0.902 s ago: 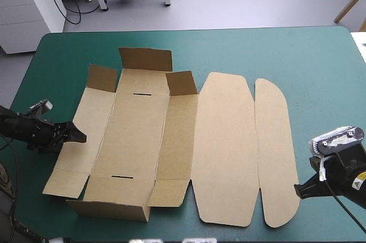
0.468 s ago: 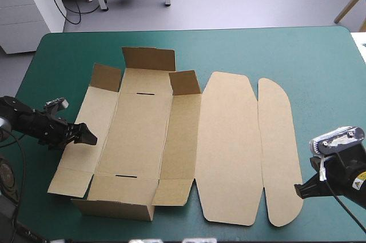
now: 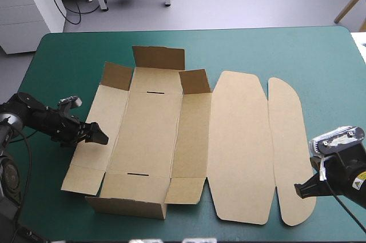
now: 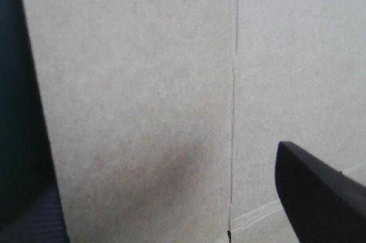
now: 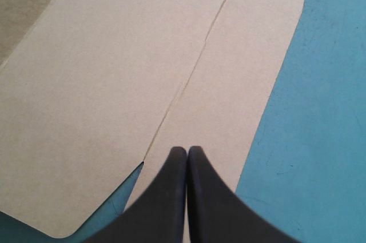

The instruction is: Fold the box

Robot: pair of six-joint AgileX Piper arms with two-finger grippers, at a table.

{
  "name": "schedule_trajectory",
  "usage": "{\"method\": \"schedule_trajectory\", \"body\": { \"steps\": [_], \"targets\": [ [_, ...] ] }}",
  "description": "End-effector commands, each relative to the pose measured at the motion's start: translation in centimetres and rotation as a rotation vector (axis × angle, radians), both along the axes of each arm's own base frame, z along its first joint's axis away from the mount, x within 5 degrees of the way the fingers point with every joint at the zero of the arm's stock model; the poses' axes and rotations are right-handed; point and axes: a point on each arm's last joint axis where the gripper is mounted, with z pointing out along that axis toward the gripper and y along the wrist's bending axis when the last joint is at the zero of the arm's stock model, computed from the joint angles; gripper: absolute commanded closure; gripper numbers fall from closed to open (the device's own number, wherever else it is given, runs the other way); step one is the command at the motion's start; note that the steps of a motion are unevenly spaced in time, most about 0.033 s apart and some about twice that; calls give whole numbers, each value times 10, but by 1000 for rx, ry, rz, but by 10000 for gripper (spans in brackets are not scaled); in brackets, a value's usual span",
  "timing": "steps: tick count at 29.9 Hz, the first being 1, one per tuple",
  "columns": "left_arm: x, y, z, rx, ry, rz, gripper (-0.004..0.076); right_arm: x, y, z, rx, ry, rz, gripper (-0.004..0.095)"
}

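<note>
The brown box (image 3: pixel 148 134) lies opened out on the teal-green cover. Its far wall (image 3: pixel 159 58) and near wall (image 3: pixel 128 206) are raised, and two far corner flaps (image 3: pixel 117 75) stand up. The lid panel (image 3: pixel 237 146) and its tuck flap (image 3: pixel 289 146) lie flat to the right. My left gripper (image 3: pixel 102 138) rests low on the box's left side panel, open; one black finger (image 4: pixel 320 197) shows over the board (image 4: pixel 143 100). My right gripper (image 3: pixel 298 190) is shut, its tip (image 5: pixel 187 148) over the near end of the tuck flap (image 5: pixel 240 83), holding nothing.
Bare teal-green cover (image 3: pixel 257 48) shows beyond the box's far wall and along the table's right edge (image 3: pixel 357 83). The box's near wall stands close to the table's front edge.
The whole box has slid to the right along the table, and my left gripper moved right with it on the left side panel. The right gripper has stayed still.
</note>
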Motion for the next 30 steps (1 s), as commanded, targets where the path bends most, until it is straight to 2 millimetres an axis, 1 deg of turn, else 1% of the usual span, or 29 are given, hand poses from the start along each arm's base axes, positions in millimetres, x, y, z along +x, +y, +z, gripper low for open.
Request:
{"method": "schedule_trajectory", "body": {
  "steps": [1, 5, 13, 16, 28, 30],
  "targets": [
    [-6, -21, 4, -147, 74, -35, 108, 3, 0, 9, 9, -75, -7, 927],
    [-5, -27, 4, -165, 74, -41, 108, 3, 0, 9, 11, -75, -6, 927],
    [-3, -50, 6, -197, 78, -79, 108, 4, 0, 10, 13, -88, -7, 927],
    [-3, -55, 7, -206, 80, -83, 108, 4, 0, 10, 14, -89, -7, 927],
    [-6, -51, 3, -140, 133, -75, 108, 3, 0, 10, 15, -76, -5, 927],
    [-7, -49, 2, -117, 154, -66, 132, 3, 0, 10, 15, -76, -5, 927]
  ]
}}
